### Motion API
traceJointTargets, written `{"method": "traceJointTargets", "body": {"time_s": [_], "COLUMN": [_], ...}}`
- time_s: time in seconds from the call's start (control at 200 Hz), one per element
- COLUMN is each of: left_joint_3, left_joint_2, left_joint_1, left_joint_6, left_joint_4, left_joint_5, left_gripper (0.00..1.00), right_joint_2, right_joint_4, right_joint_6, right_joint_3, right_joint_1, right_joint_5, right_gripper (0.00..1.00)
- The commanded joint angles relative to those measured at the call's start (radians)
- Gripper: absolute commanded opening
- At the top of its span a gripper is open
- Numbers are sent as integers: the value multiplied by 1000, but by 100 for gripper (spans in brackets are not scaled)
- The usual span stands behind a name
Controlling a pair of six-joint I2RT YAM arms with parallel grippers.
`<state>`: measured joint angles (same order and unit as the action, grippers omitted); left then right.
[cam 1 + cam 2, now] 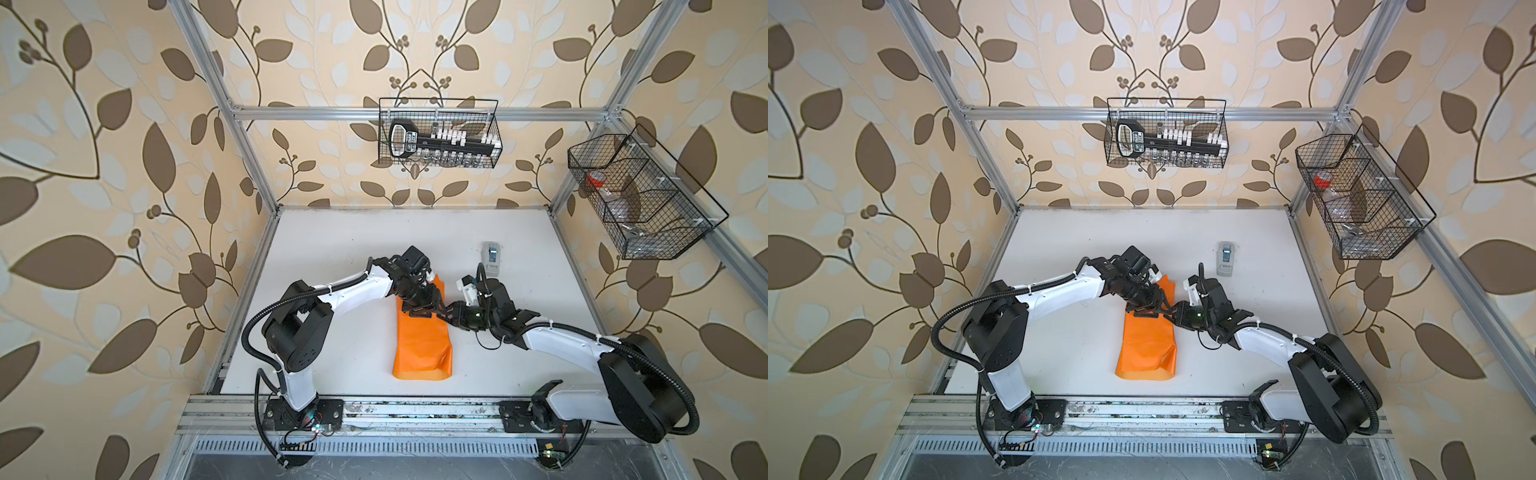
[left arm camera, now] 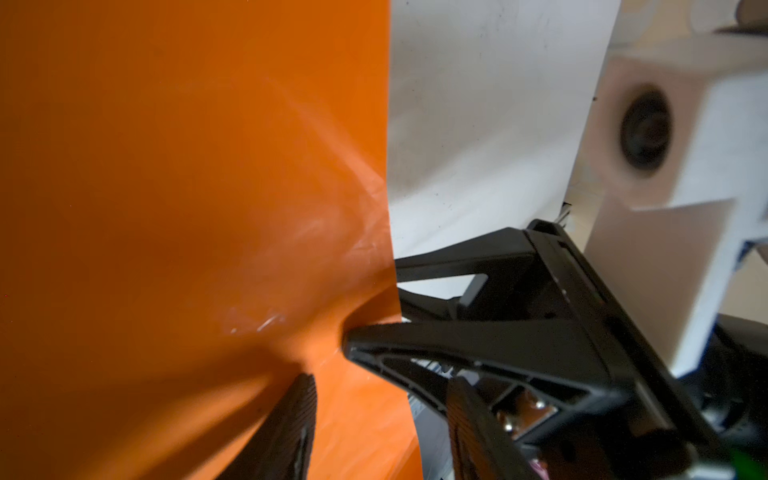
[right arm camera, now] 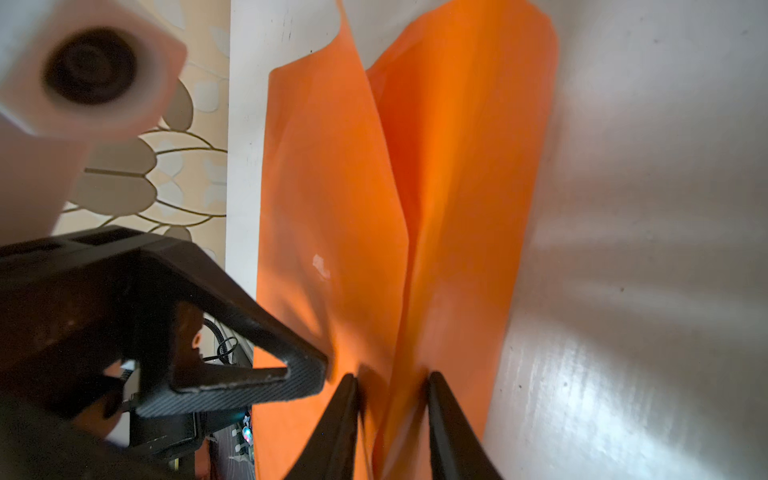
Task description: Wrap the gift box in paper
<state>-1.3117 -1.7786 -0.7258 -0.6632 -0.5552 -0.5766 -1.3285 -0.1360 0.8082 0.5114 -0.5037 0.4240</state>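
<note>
Right gripper (image 3: 391, 378) astride creased orange paper (image 3: 332, 199)

Tabletop (image 1: 332, 257): white, lightly scuffed. Small grey tape dispenser (image 1: 491, 257) sits toward its rear right. Wire basket (image 1: 494, 124) hangs on the rear frame rail (image 1: 316, 113) and holds a black tool rack (image 1: 436, 139). Second wire basket (image 1: 665, 247) hangs on the right rail, with a red item (image 1: 596, 179) inside. Leaf-pattern wallpaper (image 1: 104, 166) all round.

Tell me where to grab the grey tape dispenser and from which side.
Grip the tape dispenser across its two long flanks, coming straight down from above, probably with the right gripper, which is nearer. It sits lengthwise far to near, narrow across, with bare table on both flanks, so the jaws should straddle it.
</note>
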Motion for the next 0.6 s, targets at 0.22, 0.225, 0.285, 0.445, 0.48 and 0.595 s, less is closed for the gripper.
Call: {"method": "traceJointTargets", "body": {"time_s": [0.22, 0.225, 0.285, 0.445, 0.48, 0.595], "left_joint_3": [54, 57, 82, 126, 137, 179], "left_joint_2": [89, 88, 78, 40, 30, 11], "left_joint_1": [5, 5, 5, 6, 5, 8], "left_joint_6": [61, 61, 51, 44, 44, 34], "left_joint_4": [-104, -101, -67, -7, 1, 25], "left_joint_5": [63, 62, 55, 48, 49, 46], "left_gripper": [42, 42, 41, 39, 38, 36], "right_joint_2": [-10, -9, -4, 14, 21, 58], "right_joint_4": [33, 33, 42, 70, 87, 173], "right_joint_6": [9, 8, 7, 2, -5, -37], "right_joint_3": [-31, -31, -31, -20, -10, 44], "right_joint_1": [-7, -7, -6, -4, 1, 46], "right_joint_5": [-29, -30, -33, -30, -30, -33], "right_gripper": [28, 28, 28, 28, 28, 27]}}
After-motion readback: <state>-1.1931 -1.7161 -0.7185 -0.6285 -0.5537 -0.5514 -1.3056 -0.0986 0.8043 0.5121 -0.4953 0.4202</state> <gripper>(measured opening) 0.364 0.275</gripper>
